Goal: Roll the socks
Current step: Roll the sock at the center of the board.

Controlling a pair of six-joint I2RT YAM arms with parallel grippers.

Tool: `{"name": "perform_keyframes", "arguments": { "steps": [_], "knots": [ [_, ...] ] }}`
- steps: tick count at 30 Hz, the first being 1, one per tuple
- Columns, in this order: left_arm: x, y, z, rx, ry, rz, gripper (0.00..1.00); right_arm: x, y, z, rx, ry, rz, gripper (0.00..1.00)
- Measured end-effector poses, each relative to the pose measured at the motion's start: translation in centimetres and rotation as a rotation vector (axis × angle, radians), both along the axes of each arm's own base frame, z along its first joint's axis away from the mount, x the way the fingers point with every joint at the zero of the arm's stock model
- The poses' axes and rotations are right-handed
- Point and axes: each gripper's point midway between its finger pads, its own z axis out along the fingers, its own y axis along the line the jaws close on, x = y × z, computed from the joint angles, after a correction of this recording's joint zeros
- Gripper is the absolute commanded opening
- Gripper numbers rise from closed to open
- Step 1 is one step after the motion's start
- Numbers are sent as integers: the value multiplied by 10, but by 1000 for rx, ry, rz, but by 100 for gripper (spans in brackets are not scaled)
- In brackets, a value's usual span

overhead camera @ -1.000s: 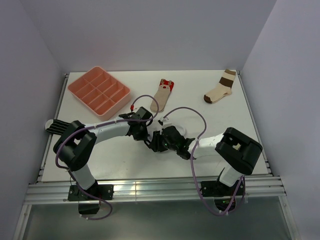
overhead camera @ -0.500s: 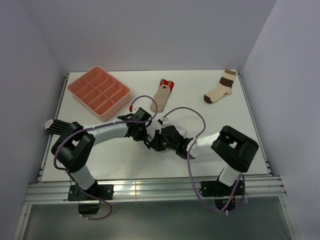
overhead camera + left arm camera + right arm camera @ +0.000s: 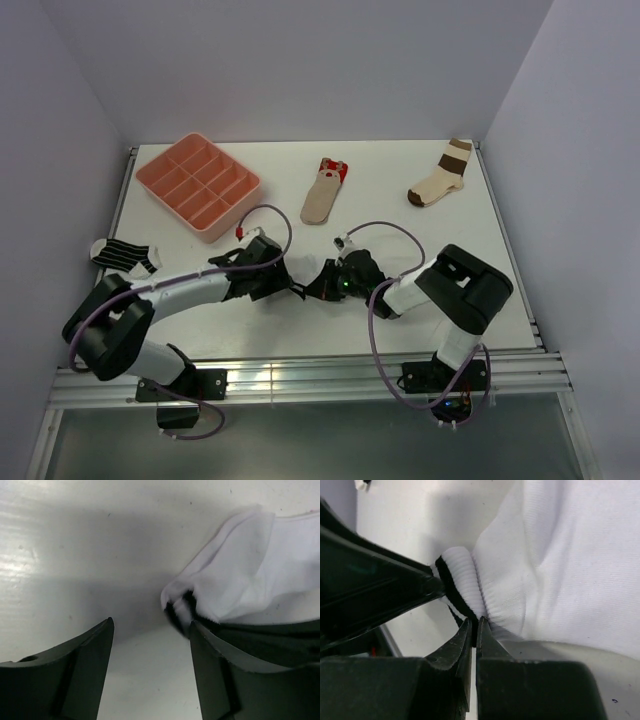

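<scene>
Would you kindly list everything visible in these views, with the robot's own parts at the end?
tray: one, pink, compartmented, far left of the table
tan sock: one, tan with a red end, far middle
cream sock: one, cream with brown bands, far right
striped sock: one, black-and-white, left edge
white sock: one, white with black cuff bands, between the two hands
table: one, white
left hand: one, black, open beside the white sock's cuff
right hand: one, black, shut on the white sock's cuff
</scene>
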Motion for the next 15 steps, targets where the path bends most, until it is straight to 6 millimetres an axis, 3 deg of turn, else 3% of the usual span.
{"name": "perform_keyframes", "arguments": {
  "steps": [6, 15],
  "knots": [
    [-12, 9, 13, -122, -88, 36, 70, 2, -2, -2, 72, 83, 9, 0],
    [-20, 4, 6, -269, -135, 49, 61, 0, -2, -4, 119, 156, 24, 0]
  ]
}}
